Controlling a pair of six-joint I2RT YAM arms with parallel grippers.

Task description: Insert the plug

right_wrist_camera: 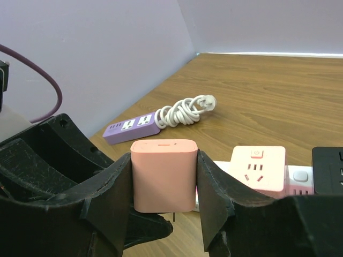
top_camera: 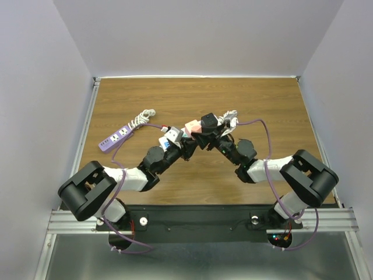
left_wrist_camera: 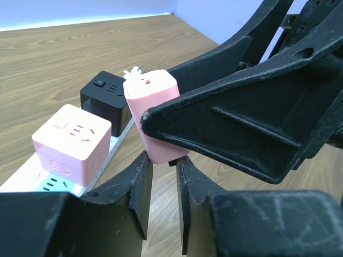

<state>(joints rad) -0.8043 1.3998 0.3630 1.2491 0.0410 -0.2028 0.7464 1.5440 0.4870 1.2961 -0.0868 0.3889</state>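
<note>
A salmon-pink plug block (right_wrist_camera: pixel 164 174) is gripped at both sides by my right gripper (right_wrist_camera: pixel 164 160), above the table; a prong shows under it. In the left wrist view the plug (left_wrist_camera: pixel 153 110) hangs tilted under the right gripper's black fingers (left_wrist_camera: pixel 241 128). My left gripper (left_wrist_camera: pixel 163 163) is just below the plug, jaws a narrow gap apart, tips at its lower end. A white power strip (left_wrist_camera: pixel 32 176) carries a pink cube socket (left_wrist_camera: pixel 72 142) and a black cube (left_wrist_camera: pixel 107 96). Both grippers meet at mid-table, left (top_camera: pixel 187 143) and right (top_camera: pixel 201 139).
A purple power strip (top_camera: pixel 115 138) with a coiled white cable (top_camera: pixel 143 118) lies at the left of the wooden table; it also shows in the right wrist view (right_wrist_camera: pixel 131 127). The pink cube (right_wrist_camera: pixel 258 167) and black cube (right_wrist_camera: pixel 328 170) sit right of the plug in that view.
</note>
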